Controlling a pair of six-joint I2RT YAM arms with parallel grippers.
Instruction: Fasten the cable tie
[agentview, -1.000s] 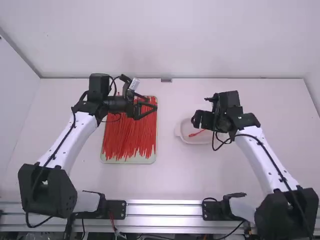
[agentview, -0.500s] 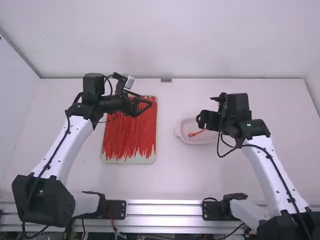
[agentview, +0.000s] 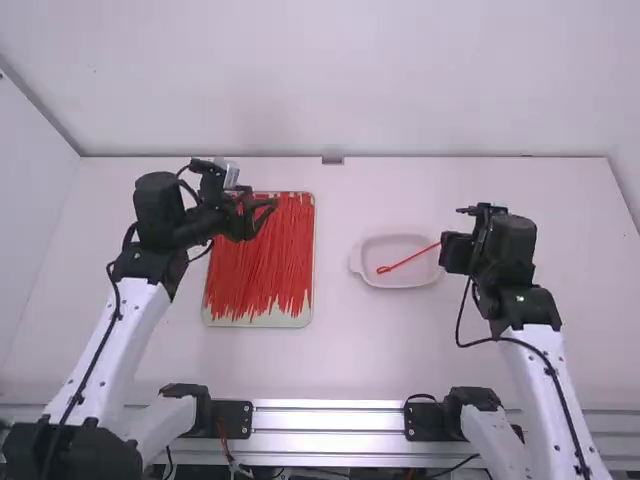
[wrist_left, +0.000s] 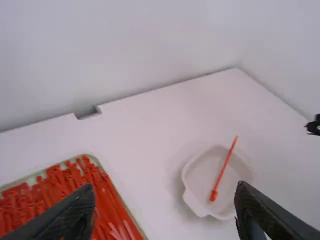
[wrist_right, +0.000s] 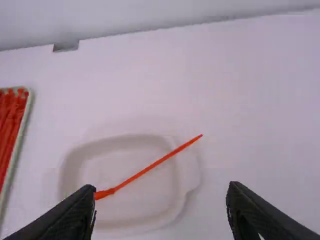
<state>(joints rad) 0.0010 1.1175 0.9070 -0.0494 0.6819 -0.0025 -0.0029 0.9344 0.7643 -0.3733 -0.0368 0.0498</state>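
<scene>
On the white tabletop (agentview: 400, 200), nearest the arm bases, lies a pale green tray (agentview: 258, 322) at the left. A heap of red cable ties (agentview: 262, 262) covers it, all running roughly lengthwise. To the right of the tray, and apart from it, sits a shallow white dish (agentview: 412, 277) with small handles at its ends. It holds a single red cable tie (agentview: 408, 260), which is looped into a small ring at its head end. The tie's head rests on the dish floor near the left end, and its thin tail slants up over the right rim. The right claw (agentview: 448, 254) hangs just right of the dish, aimed at it. Its two fingers are spread wide with nothing between them, and they are clear of the tie's tail. The left claw (agentview: 262, 213) hangs over the far end of the tray, above the heap. Its fingers are likewise spread apart and empty, and it is well apart from the dish. Farther back, at the tabletop's far edge against the white wall (agentview: 340, 70), a small grey bracket (agentview: 332, 158) sits near the middle.
</scene>
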